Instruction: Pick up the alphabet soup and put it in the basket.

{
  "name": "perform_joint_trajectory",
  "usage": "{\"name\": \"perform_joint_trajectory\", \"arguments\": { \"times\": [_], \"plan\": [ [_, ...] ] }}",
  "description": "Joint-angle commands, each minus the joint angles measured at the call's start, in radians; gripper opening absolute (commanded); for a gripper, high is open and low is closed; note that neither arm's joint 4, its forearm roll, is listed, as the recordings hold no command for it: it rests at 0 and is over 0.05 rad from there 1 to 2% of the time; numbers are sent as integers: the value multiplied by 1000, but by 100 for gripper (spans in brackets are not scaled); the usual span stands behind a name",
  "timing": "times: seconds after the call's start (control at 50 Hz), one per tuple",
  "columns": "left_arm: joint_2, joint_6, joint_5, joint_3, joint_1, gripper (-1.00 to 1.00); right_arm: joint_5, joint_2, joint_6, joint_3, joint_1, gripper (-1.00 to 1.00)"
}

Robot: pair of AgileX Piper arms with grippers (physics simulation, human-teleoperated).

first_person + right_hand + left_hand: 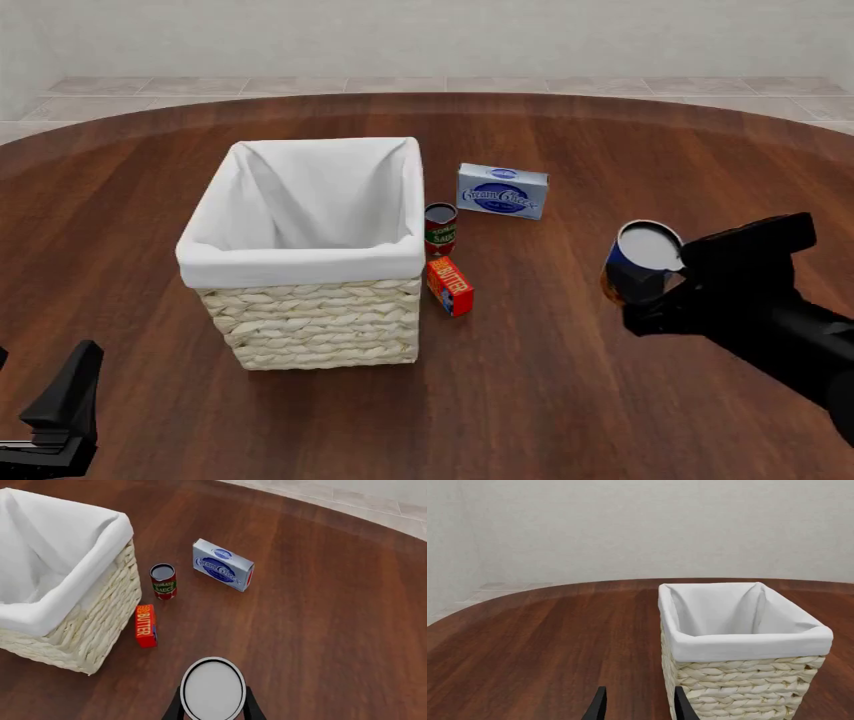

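Note:
The alphabet soup [641, 262], a blue-labelled can with a pale lid, hangs above the table to the right of the basket. My right gripper [651, 288] is shut on it. In the right wrist view the can's lid [213, 689] faces the camera between the two fingers of that gripper [213, 709]. The basket [320, 310], woven cream wicker with a white liner, stands left of centre and nothing shows inside it. At the near left edge my left gripper [60, 402] is open and holds nothing. Its fingers [598, 706] point past the basket's [740, 680] side.
Just right of the basket stand a red-and-green tomato sauce can [441, 228] and an orange butter box [451, 285]. A blue-and-white cream cheese box [503, 190] lies behind them. The round wooden table's far edge [427, 97] curves along the back.

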Motion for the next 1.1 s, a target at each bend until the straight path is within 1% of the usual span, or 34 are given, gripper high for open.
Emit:
{"name": "perform_joint_trajectory", "arguments": {
  "times": [0.02,0.08,0.12,0.14,0.16,0.24,0.36,0.4,0.62,0.78,0.98,1.1],
  "plan": [
    [0,0,0,0,0,100,71,-34,-13,-75,15,-100],
    [0,0,0,0,0,100,82,-35,-16,-88,18,-100],
    [0,0,0,0,0,100,99,-34,6,-104,37,-100],
    [0,0,0,0,0,100,103,-32,4,-110,37,-100],
    [0,0,0,0,0,100,108,-34,-13,-118,33,-100],
    [0,0,0,0,0,100,130,-35,-28,-146,40,-100],
    [0,0,0,0,0,100,157,-29,-24,-182,49,-100],
    [0,0,0,0,0,100,168,-27,-12,-195,57,-100],
    [0,0,0,0,0,100,198,-18,-27,-248,67,-100],
    [0,0,0,0,0,100,204,-1,-38,-273,74,-100],
    [0,0,0,0,0,100,188,43,-46,-308,74,-100],
    [0,0,0,0,0,100,178,74,-38,-333,88,-100]
  ]
}}
